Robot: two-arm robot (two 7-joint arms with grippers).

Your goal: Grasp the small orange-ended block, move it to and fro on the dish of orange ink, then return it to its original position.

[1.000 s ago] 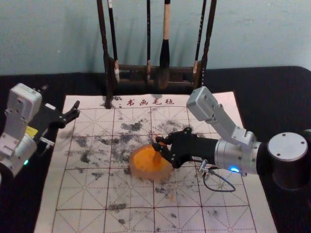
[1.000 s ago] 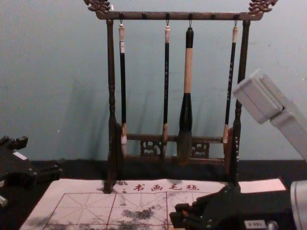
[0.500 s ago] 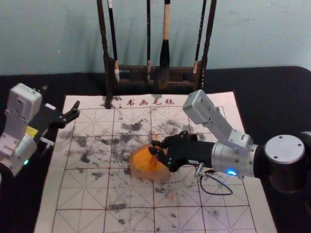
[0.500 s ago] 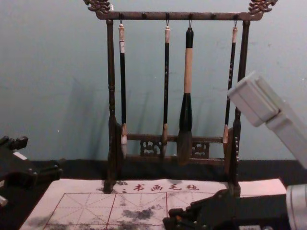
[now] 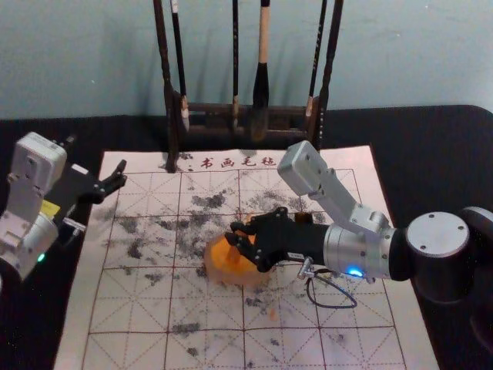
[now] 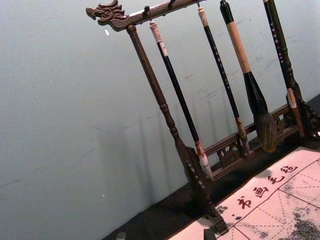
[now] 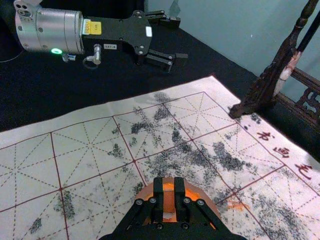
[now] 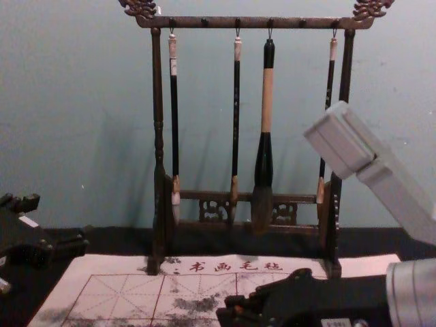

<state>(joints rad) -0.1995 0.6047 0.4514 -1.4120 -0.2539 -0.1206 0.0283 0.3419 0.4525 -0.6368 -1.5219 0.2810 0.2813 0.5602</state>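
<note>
My right gripper (image 5: 235,233) is over the orange ink dish (image 5: 223,274) in the head view. From the right wrist camera, the right gripper (image 7: 168,186) is shut on the small block (image 7: 169,202), an orange face showing between its fingers, with the dish (image 7: 204,198) around and below it. Whether the block touches the ink cannot be told. Parked over the mat's left edge, my left gripper (image 5: 102,160) stands open and empty; its fingertips also reach the bottom of the left wrist view, the left gripper (image 6: 165,235) spread apart.
A gridded, ink-blotched mat (image 5: 131,308) lies under the dish. Across its far edge stands a wooden rack (image 5: 169,116) with several hanging brushes (image 5: 261,85). A small dark object (image 5: 304,218) sits just behind the right gripper.
The right gripper has shifted a little to the left over the dish, the block held with it. The left arm, dish and rack look unmoved.
</note>
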